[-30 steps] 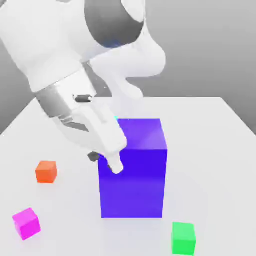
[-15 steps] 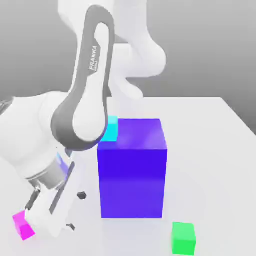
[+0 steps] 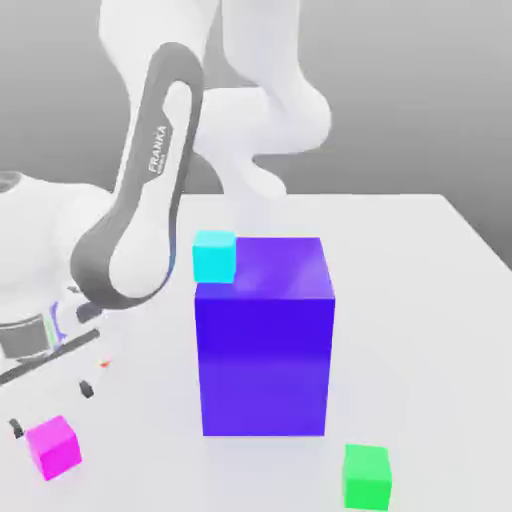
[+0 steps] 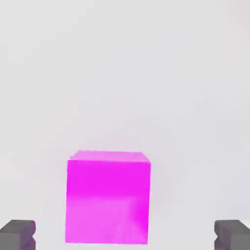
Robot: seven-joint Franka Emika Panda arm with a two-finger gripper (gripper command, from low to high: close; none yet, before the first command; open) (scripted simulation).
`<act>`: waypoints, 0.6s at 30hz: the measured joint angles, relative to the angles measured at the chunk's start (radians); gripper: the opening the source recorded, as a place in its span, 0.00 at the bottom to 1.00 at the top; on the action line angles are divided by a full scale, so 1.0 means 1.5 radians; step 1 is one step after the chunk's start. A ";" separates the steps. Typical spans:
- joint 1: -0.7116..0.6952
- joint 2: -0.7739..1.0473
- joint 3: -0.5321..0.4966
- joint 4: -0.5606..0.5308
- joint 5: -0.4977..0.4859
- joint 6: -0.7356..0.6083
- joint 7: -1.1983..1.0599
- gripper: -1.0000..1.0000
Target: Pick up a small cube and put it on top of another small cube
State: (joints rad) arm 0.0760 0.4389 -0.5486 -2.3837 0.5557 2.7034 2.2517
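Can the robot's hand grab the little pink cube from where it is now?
Probably yes. The open gripper hangs right over the magenta cube, its fingertips standing wider than the cube, with bare table around it.

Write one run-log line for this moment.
phase: approach | end effector: open, above magenta cube | held: nothing | green cube: on table, untouched
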 joint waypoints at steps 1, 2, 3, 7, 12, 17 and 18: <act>-0.022 0.024 0.026 0.008 0.023 0.017 -0.015 0.50; -0.041 0.046 0.051 0.015 0.046 0.033 -0.032 0.00; -0.041 0.046 0.051 0.015 0.046 0.033 -0.032 0.00; -0.041 0.046 0.051 0.015 0.046 0.036 -0.032 0.00; 0.002 -0.015 -0.006 -0.005 -0.023 -0.001 0.020 0.00; 0.078 -0.109 -0.056 -0.018 -0.162 -0.082 0.049 0.00; 0.089 -0.124 -0.057 -0.017 -0.186 -0.099 0.045 0.00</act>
State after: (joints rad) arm 0.2088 0.2531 -0.6347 -2.4091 0.2767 2.5555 2.3193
